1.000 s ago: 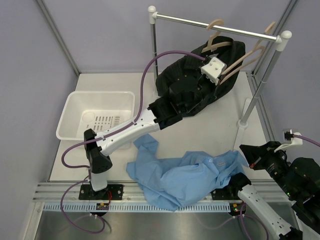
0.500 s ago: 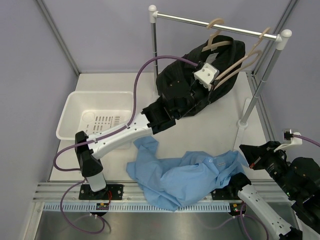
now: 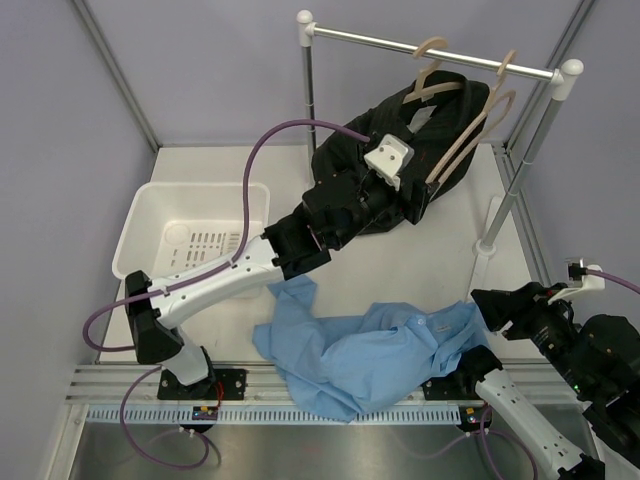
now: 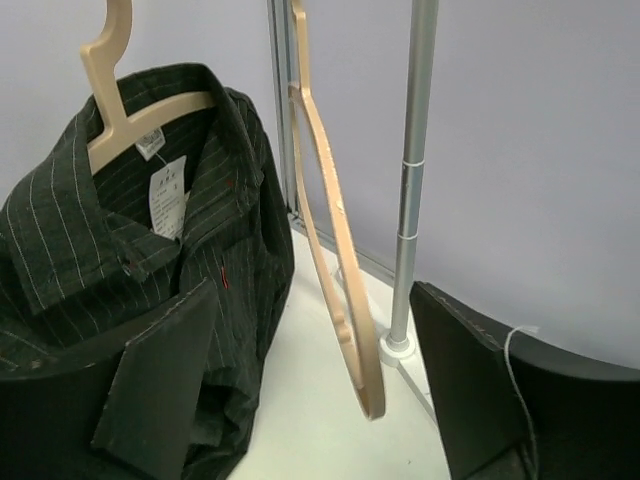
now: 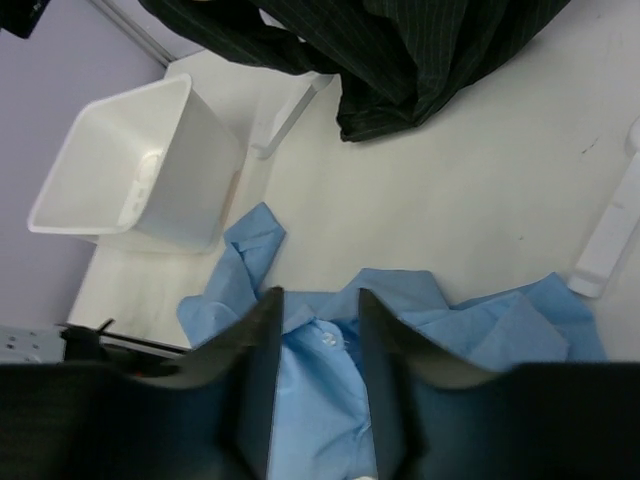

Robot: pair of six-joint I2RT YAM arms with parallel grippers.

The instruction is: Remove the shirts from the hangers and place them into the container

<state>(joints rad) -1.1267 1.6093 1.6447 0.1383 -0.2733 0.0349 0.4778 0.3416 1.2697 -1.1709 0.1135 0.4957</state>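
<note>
Black pinstriped shirt on hanger, white collar tags, print illegible

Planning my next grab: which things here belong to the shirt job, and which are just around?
Job: black pinstriped shirt, its hanger, bare hanger, light blue shirt, white container.
Just there: clothes rack, purple cables.

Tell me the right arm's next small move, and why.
Probably lower the right gripper onto the light blue shirt and close on it. The shirt lies crumpled on the table, directly beneath the slightly parted, empty jaws, and the white container has no shirt in it yet, so picking this one up looks like the natural step.
</note>
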